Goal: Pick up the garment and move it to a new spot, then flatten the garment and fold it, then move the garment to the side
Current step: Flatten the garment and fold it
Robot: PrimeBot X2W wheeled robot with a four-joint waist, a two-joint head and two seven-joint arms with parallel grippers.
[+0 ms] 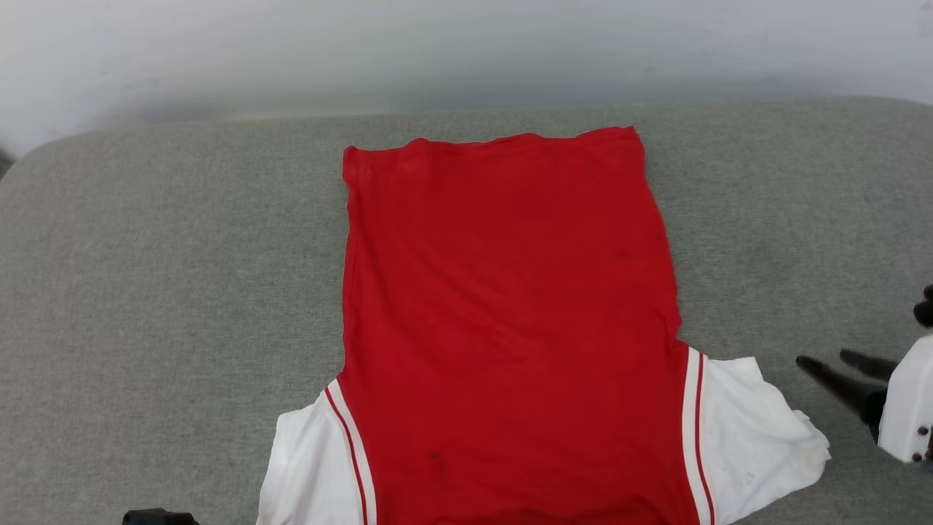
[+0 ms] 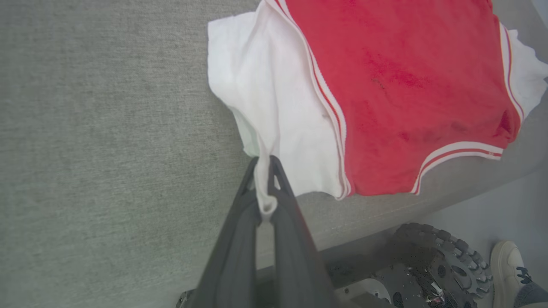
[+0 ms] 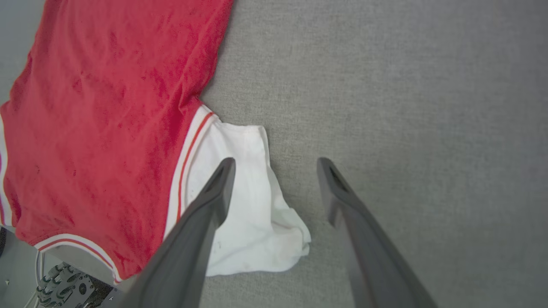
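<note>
the left hand (image 2: 263, 167) is pinched shut on the edge of one white sleeve (image 2: 274, 98). the right hand (image 3: 276, 164) is spread wide apart, holding nothing, by the other sleeve (image 3: 252, 205). the garment (image 1: 510, 306) lies spread on the grey surface (image 1: 146, 292). it looks soft, light and floppy, so grab corners, not the middle.

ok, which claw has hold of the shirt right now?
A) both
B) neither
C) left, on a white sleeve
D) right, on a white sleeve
C: in the left wrist view the left claw is shut on a pinched fold of the shirt at its white sleeve, while the right claw stands open with nothing clamped between its fingers.
</note>
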